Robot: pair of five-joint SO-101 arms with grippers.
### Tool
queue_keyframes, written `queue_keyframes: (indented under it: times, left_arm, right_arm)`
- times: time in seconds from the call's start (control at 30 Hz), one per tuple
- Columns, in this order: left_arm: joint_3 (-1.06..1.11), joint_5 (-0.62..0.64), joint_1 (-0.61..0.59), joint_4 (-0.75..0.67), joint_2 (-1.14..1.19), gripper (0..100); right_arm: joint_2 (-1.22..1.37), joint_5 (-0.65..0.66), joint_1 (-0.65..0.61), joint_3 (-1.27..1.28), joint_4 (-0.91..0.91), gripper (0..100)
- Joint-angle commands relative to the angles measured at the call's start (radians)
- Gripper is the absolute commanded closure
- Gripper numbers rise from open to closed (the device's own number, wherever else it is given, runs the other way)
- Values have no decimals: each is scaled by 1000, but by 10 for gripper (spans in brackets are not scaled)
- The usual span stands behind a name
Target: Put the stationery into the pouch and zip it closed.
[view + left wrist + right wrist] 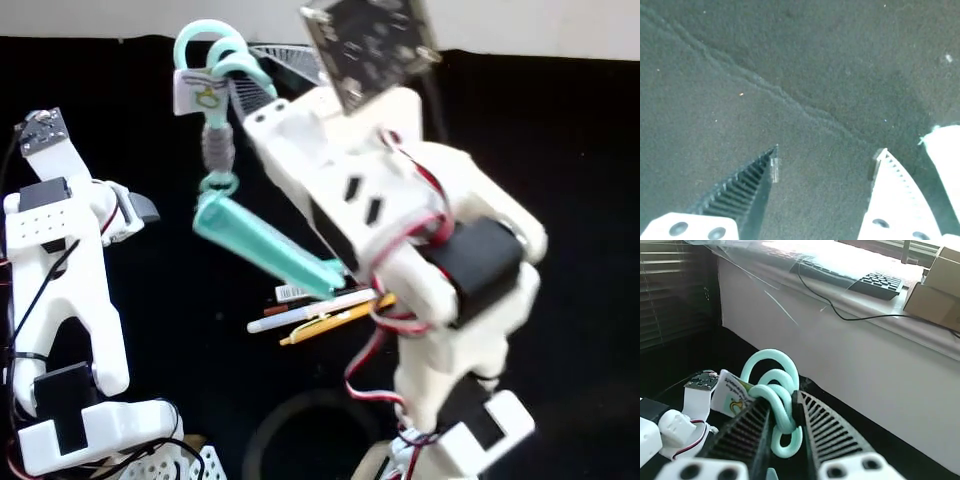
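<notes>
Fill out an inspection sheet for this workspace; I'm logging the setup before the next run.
surface: black cloth, creased.
job's things: teal pouch hanging tilted from its teal loops; white pen and yellow pen lying on the cloth below.
clutter: a marker with a barcode label beside the two pens.
grippers: right gripper shut on the teal loops; left gripper open above bare cloth.
cables: red, white and black wires along the right arm.
surroundings: keyboard and cardboard box on a ledge above a white wall.
</notes>
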Motion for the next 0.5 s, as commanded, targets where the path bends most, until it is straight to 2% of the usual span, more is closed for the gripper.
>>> queue_keyframes:
  times: [0.0, 0.23, 0.37, 0.47]
  left_arm:
    - [-41, 6, -8, -15, -15, 691]
    - [-107, 6, -8, -9, -15, 691]
    - [-206, 3, -8, 66, -15, 691]
    - [-312, -71, -19, 149, -15, 691]
  right_arm:
    - [36, -3, 19, -7, -45, 992]
    - [110, -3, 53, -8, -84, 992]
    - [134, -3, 94, -8, -102, 992]
    - [142, -3, 99, -8, -99, 992]
